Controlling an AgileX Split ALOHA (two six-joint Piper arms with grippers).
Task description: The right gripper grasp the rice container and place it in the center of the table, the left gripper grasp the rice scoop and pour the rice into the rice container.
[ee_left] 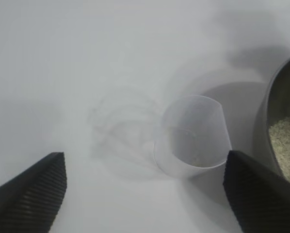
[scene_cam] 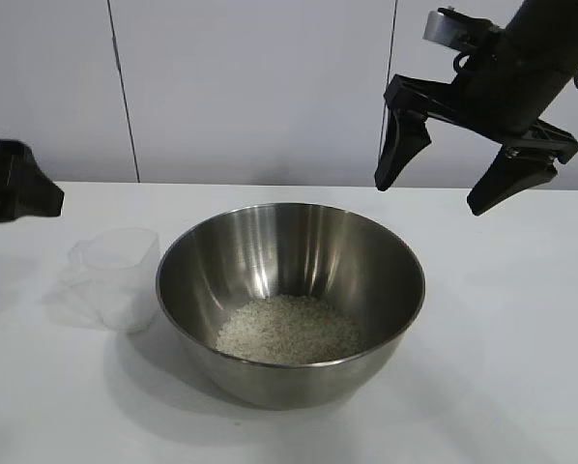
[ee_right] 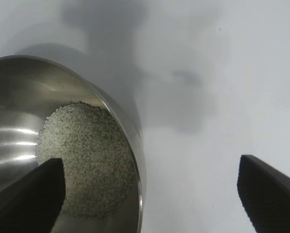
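The exterior view shows the steel rice container (scene_cam: 290, 300) mid-table (scene_cam: 502, 367) holding rice (scene_cam: 289, 331), the right gripper (scene_cam: 432, 198) spread empty above. Only the left wrist view shows the left gripper (ee_left: 145, 187) spread wide, holding nothing, over the upright, seemingly empty rice scoop (ee_left: 192, 137) beside the container.

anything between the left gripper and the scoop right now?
Nothing visible. In the left wrist view the rice scoop stands upright on bare table ahead of the open left gripper. The rice container sits beside it, off to one side, not in the way.
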